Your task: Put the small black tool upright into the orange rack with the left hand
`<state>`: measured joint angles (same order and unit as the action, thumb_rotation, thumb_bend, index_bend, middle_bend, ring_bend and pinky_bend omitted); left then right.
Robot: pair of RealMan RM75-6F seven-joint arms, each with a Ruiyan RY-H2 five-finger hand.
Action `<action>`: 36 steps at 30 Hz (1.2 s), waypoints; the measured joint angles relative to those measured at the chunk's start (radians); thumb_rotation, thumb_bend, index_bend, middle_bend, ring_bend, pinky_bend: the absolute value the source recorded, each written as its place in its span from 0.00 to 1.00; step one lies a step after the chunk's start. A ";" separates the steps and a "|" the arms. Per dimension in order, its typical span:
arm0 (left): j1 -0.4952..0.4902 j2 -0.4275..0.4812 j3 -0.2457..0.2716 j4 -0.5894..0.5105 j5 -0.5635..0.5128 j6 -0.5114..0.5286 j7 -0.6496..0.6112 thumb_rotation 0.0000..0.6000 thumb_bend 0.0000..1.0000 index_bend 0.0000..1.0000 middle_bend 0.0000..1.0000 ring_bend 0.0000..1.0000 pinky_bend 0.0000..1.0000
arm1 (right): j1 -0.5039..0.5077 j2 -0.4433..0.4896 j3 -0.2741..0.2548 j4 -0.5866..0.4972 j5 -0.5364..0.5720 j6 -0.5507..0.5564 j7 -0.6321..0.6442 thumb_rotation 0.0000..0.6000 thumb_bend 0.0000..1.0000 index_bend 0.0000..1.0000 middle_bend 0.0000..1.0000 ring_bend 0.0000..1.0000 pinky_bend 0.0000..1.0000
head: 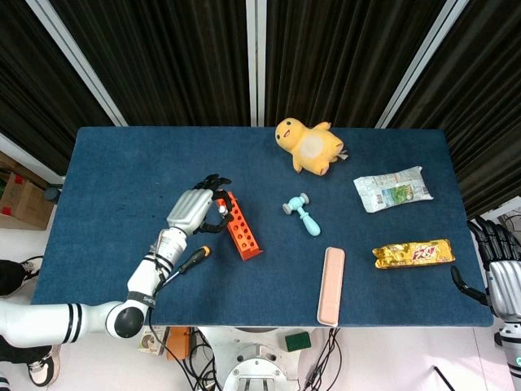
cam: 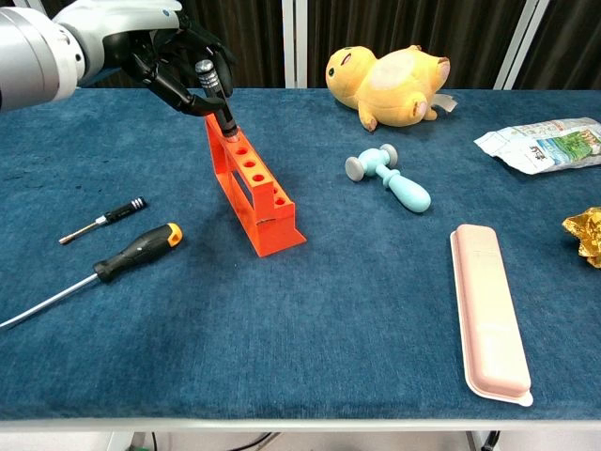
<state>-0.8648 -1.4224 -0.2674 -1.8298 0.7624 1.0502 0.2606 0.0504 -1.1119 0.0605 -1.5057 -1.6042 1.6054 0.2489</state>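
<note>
Black tool (cam: 212,92) tilted in orange rack (cam: 254,184); screwdrivers (cam: 131,252) nearby.

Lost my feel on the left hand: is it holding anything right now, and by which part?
Yes. The left hand grips the small black tool by its upper handle, just under the silver cap, tip down at the orange rack. The right hand holds nothing.

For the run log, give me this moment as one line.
left hand holds small black tool | tool tilted, tip at hole of orange rack | not released | right hand idle at table edge
</note>
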 measured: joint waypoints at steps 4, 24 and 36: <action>-0.001 -0.005 0.002 0.007 -0.008 -0.010 -0.001 1.00 0.35 0.60 0.15 0.00 0.14 | -0.001 0.000 0.000 0.000 0.001 0.002 0.001 1.00 0.38 0.00 0.00 0.00 0.00; 0.006 -0.016 -0.005 0.017 0.058 -0.050 -0.068 1.00 0.29 0.03 0.13 0.00 0.14 | 0.001 0.000 0.002 0.002 0.006 -0.004 0.005 1.00 0.38 0.00 0.00 0.00 0.00; 0.069 0.021 0.014 -0.028 0.146 0.048 -0.066 0.77 0.15 0.10 0.07 0.00 0.14 | 0.000 0.004 0.003 0.002 0.009 -0.003 0.014 1.00 0.38 0.00 0.00 0.00 0.00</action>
<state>-0.7960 -1.4010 -0.2535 -1.8575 0.9081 1.0979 0.1946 0.0507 -1.1084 0.0635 -1.5036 -1.5955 1.6026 0.2625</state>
